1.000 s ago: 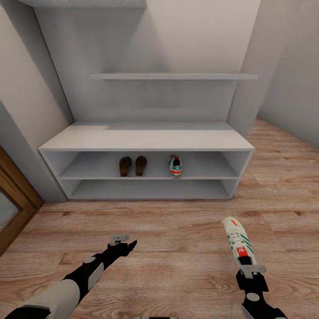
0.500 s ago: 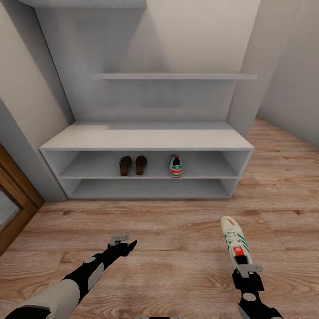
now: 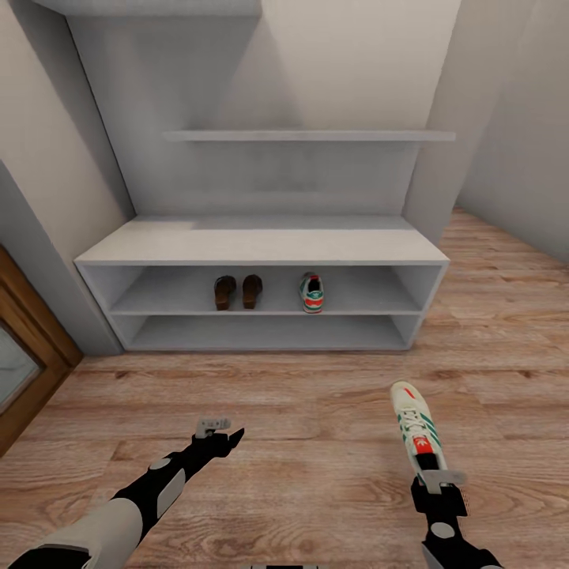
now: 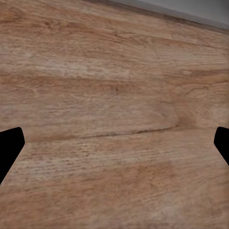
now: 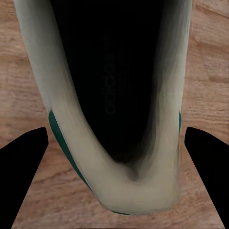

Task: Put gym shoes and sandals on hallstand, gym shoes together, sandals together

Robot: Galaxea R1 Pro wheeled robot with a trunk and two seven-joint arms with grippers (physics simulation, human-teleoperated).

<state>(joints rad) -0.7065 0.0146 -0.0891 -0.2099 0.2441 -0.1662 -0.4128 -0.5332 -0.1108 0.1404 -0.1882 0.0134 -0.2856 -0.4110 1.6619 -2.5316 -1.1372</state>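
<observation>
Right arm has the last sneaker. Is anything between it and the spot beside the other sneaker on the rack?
Nothing visible. The white, green-striped sneaker in the right gripper faces bare wood-plank floor up to the pale grey hallstand. The shelf space right of the shelved sneaker is open; the dark brown sandals sit to its left.

- A wooden door frame point(image 3: 32, 348) with a glass pane stands at the left edge, beside a grey wall pillar point(image 3: 47, 261).
- A pale cream wall point(image 3: 348, 63) rises at the back.
- A grey wall point(image 3: 514, 142) closes the right side.
</observation>
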